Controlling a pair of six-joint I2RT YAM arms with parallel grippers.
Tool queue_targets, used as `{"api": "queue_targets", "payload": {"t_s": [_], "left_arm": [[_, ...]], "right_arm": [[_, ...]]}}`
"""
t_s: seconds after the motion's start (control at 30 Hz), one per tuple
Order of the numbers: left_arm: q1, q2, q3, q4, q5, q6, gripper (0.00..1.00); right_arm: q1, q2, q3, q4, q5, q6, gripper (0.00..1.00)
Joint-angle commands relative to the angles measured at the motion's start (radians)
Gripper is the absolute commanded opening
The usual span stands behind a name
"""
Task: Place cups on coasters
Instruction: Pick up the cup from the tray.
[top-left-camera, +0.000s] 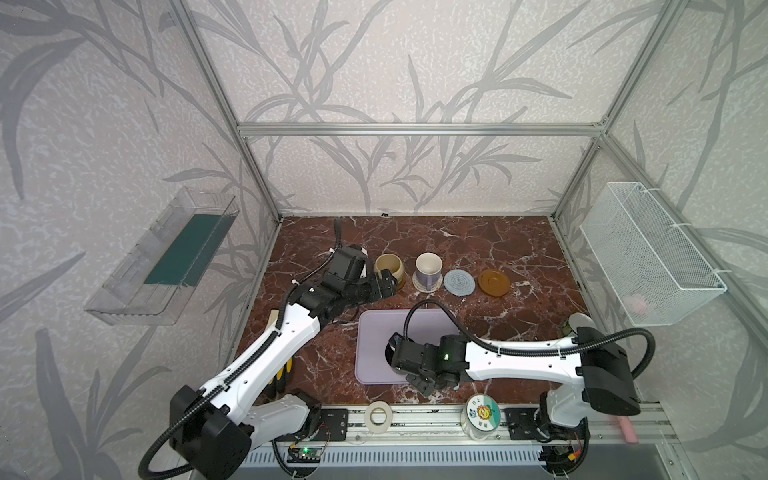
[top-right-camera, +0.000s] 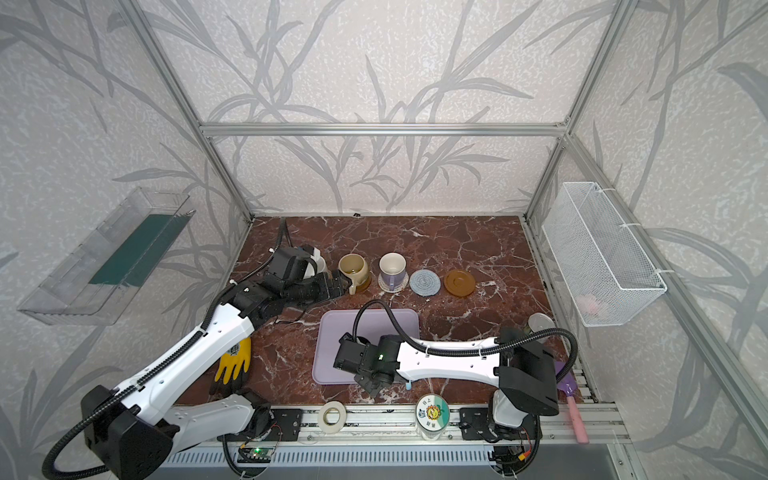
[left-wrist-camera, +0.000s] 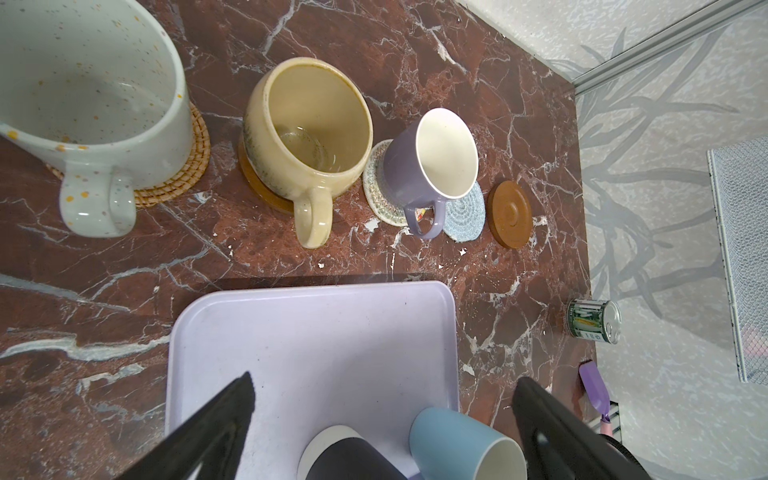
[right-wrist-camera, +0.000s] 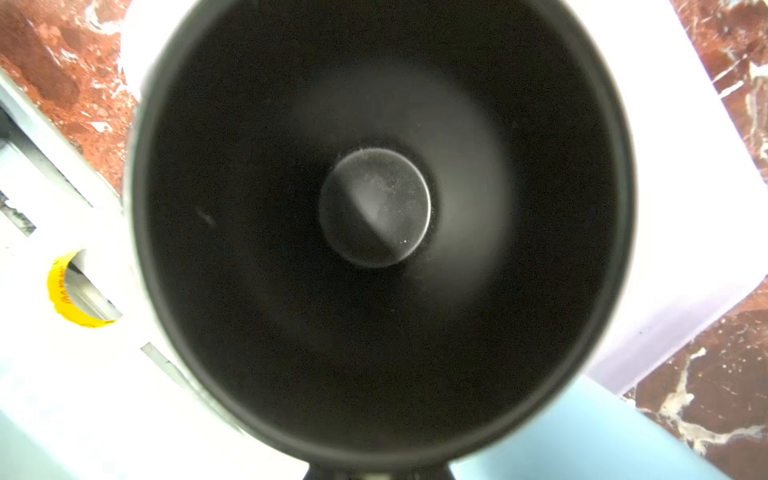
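- Currently the black mug (right-wrist-camera: 374, 208) stands on the front part of the lavender tray (left-wrist-camera: 311, 332). The right wrist view looks straight down its dark inside.
- Right gripper (top-left-camera: 392, 359) is directly over it, jaws closed on the mug's rim.
- Light blue mug (left-wrist-camera: 457, 440) is just beside it on the same tray.
- Back row on the tabletop (top-left-camera: 457, 241):
  - white speckled mug (left-wrist-camera: 83, 83) on the rattan coaster (left-wrist-camera: 187, 174)
  - beige mug (left-wrist-camera: 307, 124) on a brown wooden coaster (left-wrist-camera: 257, 187)
  - lavender mug (left-wrist-camera: 432, 162) on the cream woven coaster (left-wrist-camera: 378, 195)
- All three handles point toward the tray.
- Next along that row, the grey-blue woven coaster (top-left-camera: 459, 282) and the second wooden coaster (top-left-camera: 493, 283) lie bare.
- Left gripper (left-wrist-camera: 384, 378) has its jaws wide and holds nothing. Both top views put it close to the beige mug's handle.
- Tape roll (top-left-camera: 378, 417) and labelled jar (top-left-camera: 482, 415) sit on the front rail, well apart from the row.
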Motion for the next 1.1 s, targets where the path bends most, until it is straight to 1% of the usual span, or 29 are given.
{"api": "queue_targets", "payload": {"t_s": [0.0,0.27,0.47,0.9,1.07], "left_arm": [[0.008,0.014,0.022,0.018,-0.004,-0.006,0.99],[0.010,0.015,0.034,0.009,-0.004,-0.006,0.99],[0.014,0.001,0.030,0.004,-0.012,-0.007,0.99],[0.017,-0.024,0.031,-0.007,-0.021,-0.014,0.99],[0.017,-0.037,0.036,-0.005,-0.022,-0.024,0.99]], "right_arm": [[-0.001,-0.036,0.001,0.009,0.018,-0.002,0.00],[-0.001,-0.076,0.004,0.020,0.041,-0.003,0.00],[0.000,-0.130,-0.017,0.082,0.016,-0.040,0.00],[-0.001,-0.192,0.011,0.073,0.095,-0.041,0.00],[-0.007,-0.236,0.012,0.085,0.132,-0.073,0.00]]}}
